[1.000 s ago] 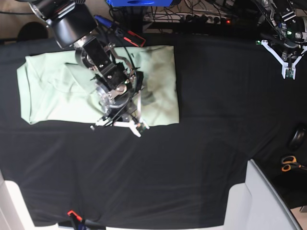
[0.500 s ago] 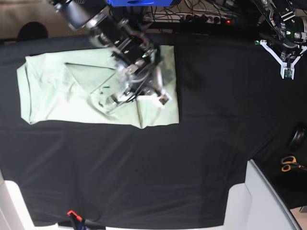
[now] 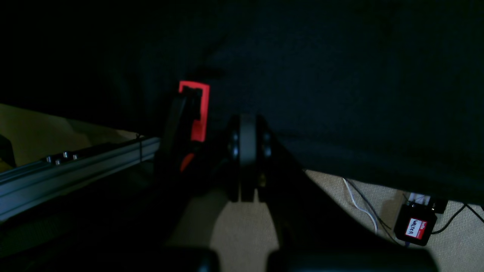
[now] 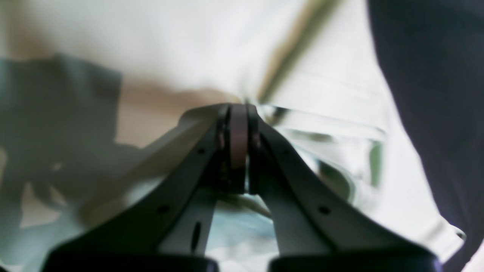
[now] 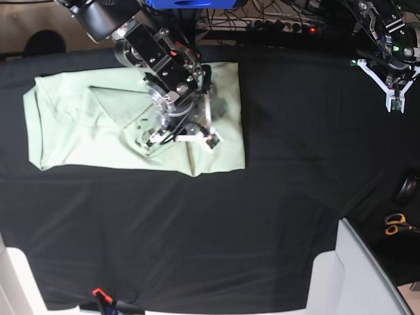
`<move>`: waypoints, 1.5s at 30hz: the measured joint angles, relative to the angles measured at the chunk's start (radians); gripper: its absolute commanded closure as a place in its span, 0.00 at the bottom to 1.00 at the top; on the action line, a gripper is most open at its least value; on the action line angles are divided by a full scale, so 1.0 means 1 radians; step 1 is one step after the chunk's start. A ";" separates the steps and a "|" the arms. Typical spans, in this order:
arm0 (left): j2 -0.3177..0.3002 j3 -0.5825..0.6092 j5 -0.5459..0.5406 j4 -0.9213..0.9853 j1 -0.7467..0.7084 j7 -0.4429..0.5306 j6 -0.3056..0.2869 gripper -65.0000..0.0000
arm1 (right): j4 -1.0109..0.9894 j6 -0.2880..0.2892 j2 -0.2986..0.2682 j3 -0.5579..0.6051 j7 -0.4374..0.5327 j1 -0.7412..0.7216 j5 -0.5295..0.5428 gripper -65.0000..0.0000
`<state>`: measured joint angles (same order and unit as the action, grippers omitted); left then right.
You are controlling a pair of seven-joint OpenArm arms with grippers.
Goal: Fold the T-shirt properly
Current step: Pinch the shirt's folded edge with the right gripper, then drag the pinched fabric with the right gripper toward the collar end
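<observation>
The pale mint-green T-shirt (image 5: 79, 128) lies spread on the black tablecloth (image 5: 216, 230) at the upper left of the base view. My right gripper (image 5: 209, 140) hovers low over the shirt's right part, just above its lower hem. In the right wrist view its jaws are shut (image 4: 238, 109), and creases in the cloth (image 4: 321, 98) run out from the tip, so it looks pinched on the fabric. My left gripper (image 5: 397, 104) hangs shut at the far upper right, away from the shirt. The left wrist view shows its shut tip (image 3: 247, 126) over dark cloth.
A red clamp (image 3: 194, 109) and a metal rail (image 3: 75, 166) sit at the table's edge near my left gripper. Cables and a power strip (image 5: 289, 26) run along the back. Orange-handled scissors (image 5: 396, 224) lie at the right, beside a white panel (image 5: 354, 275).
My right gripper moved from the shirt's lower hem up and to the right across the shirt, then eased back slightly left. A short crease now stands near the hem. The left arm has barely moved.
</observation>
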<state>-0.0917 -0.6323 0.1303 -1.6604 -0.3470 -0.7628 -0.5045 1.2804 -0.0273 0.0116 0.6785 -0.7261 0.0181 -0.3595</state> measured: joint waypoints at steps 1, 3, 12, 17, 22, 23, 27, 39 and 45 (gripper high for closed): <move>0.000 0.000 0.000 0.000 0.000 0.000 0.000 1.00 | 0.000 0.001 0.000 0.000 -0.002 -0.005 -0.002 1.00; 0.000 0.000 -0.003 0.000 -0.003 0.000 0.000 1.00 | 0.000 0.002 -0.006 0.003 0.003 -0.019 0.006 1.00; 0.000 0.000 0.000 0.000 -0.005 0.000 0.000 1.00 | -0.002 0.002 -0.029 -0.068 -0.001 -0.070 0.002 1.00; -0.001 0.000 0.001 0.000 -0.006 0.000 0.000 1.00 | -0.069 0.002 -0.047 -0.066 0.001 -0.109 0.001 1.00; 0.000 0.000 0.000 0.000 -0.006 0.000 0.000 1.00 | -0.137 0.004 -0.068 -0.068 0.075 -0.146 0.001 1.00; 0.000 0.000 0.000 0.000 -0.006 0.000 0.000 1.00 | -0.143 0.004 -0.071 -0.068 0.088 -0.153 0.001 1.00; 0.000 0.000 0.000 0.000 -0.006 -0.001 0.000 1.00 | -0.097 0.004 -0.097 -0.064 0.079 -0.149 0.000 1.00; 0.000 0.003 0.000 0.000 -0.002 0.000 0.000 1.00 | 0.254 0.001 -0.057 0.055 -0.167 0.051 0.009 0.98; 0.000 0.004 0.000 0.000 -0.002 0.000 0.000 1.00 | 0.262 0.002 -0.045 0.057 -0.165 0.109 0.008 0.66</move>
<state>-0.0917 -0.6285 0.1303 -1.6604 -0.3492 -0.7631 -0.5045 1.5421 -0.0254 -0.0330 0.7357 -0.8909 0.1268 -0.3511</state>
